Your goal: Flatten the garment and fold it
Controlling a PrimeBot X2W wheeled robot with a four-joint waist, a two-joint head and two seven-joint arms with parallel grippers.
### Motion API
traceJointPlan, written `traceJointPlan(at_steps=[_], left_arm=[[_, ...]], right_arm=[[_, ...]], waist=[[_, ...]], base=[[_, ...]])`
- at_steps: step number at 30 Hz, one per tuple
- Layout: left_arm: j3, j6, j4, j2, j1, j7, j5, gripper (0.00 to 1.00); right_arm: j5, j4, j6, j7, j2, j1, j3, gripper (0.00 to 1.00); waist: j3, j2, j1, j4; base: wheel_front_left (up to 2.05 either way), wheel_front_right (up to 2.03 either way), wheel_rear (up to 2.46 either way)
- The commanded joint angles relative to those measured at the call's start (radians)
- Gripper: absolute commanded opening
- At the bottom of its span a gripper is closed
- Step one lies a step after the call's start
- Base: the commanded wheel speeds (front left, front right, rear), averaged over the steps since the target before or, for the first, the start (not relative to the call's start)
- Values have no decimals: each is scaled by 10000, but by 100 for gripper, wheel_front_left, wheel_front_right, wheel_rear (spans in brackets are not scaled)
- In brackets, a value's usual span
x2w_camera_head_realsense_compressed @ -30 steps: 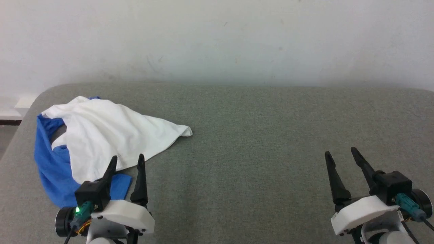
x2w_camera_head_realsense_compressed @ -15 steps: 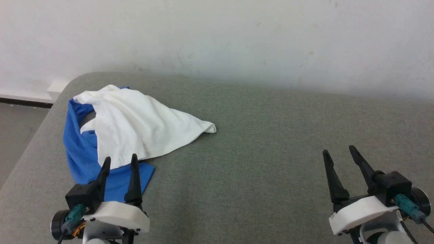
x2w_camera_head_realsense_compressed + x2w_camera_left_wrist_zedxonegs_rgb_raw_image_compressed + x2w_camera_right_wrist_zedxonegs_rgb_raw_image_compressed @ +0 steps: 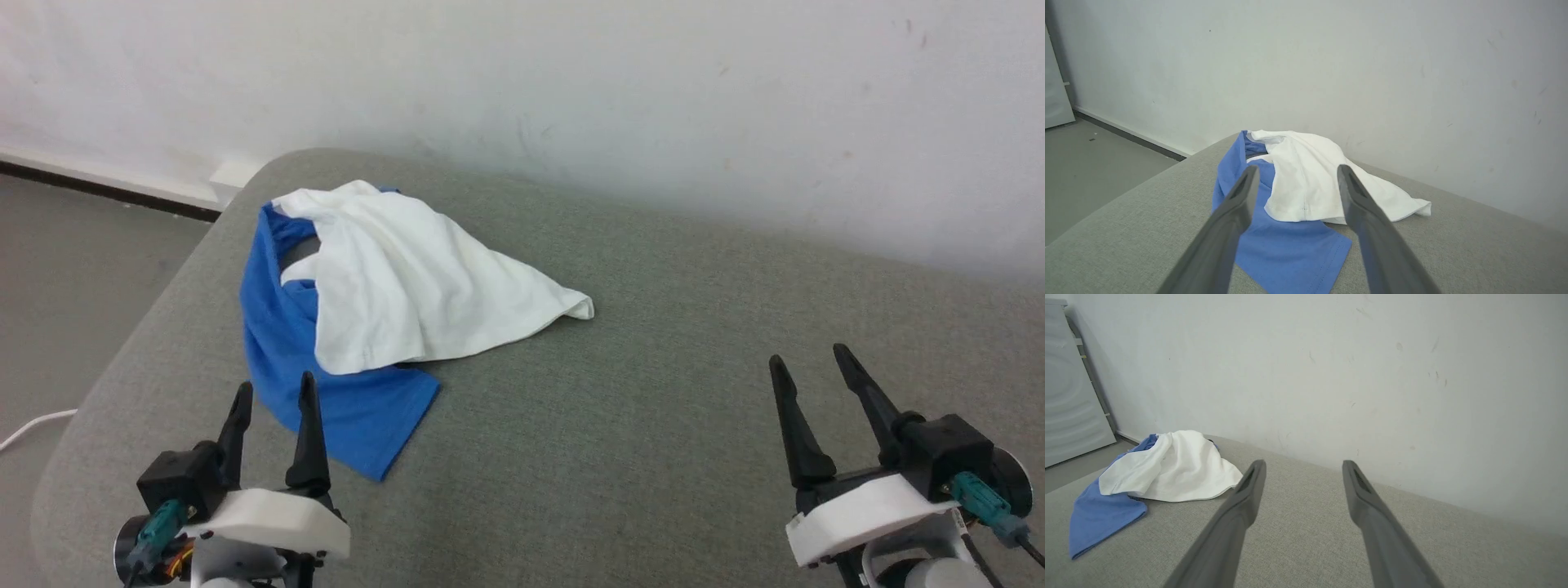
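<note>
The garment (image 3: 408, 286) lies crumpled on the grey padded surface (image 3: 637, 408) near its far left corner: white body bunched on top, a blue sleeve spread toward me. It also shows in the left wrist view (image 3: 1306, 188) and the right wrist view (image 3: 1175, 473). My left gripper (image 3: 273, 388) is open and hovers just short of the blue sleeve's near edge, touching nothing. My right gripper (image 3: 804, 355) is open too, far to the right of the garment over bare surface. Left gripper (image 3: 1296, 169) and right gripper (image 3: 1302, 463) each have spread fingers holding nothing.
A white wall (image 3: 571, 82) runs close behind the surface. The surface's rounded left edge (image 3: 139, 343) drops to a grey floor (image 3: 65, 294) where a white cable (image 3: 33, 425) lies. A pale grey cabinet (image 3: 1069, 400) stands by the wall at the far left.
The camera has swung left, so the garment sits more to the right in the picture and the floor has come into sight. Both grippers stay open; the garment has not moved.
</note>
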Motion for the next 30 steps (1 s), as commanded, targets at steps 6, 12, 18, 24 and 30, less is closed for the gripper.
traceJointPlan(at_steps=[6, 12, 18, 24, 30], left_arm=[[189, 23, 40, -27, 30, -188, -254, 100], [378, -41, 32, -29, -135, -314, -363, 100], [610, -234, -20, -31, -775, -440, -401, 100], [873, -574, 244, -21, -2001, -565, -248, 100], [731, -871, 1488, 335, -3784, -689, -147, 100]], right_arm=[[117, -95, -6, -105, 22, 72, 54, 100], [188, -153, -7, -111, 24, 104, 65, 100], [182, -255, -7, -24, 27, 35, 58, 100], [11, -500, -7, 232, 29, -219, 121, 100], [-224, -899, -8, 548, -40, -605, 166, 100]], waist=[[36, 0, 0, 711], [154, 0, 0, 979], [468, 0, 0, 1039], [1103, 0, 0, 871], [2013, 0, 0, 533]], base=[[0, 0, 0], [0, 0, 0], [0, 0, 0], [0, 0, 0], [0, 0, 0]])
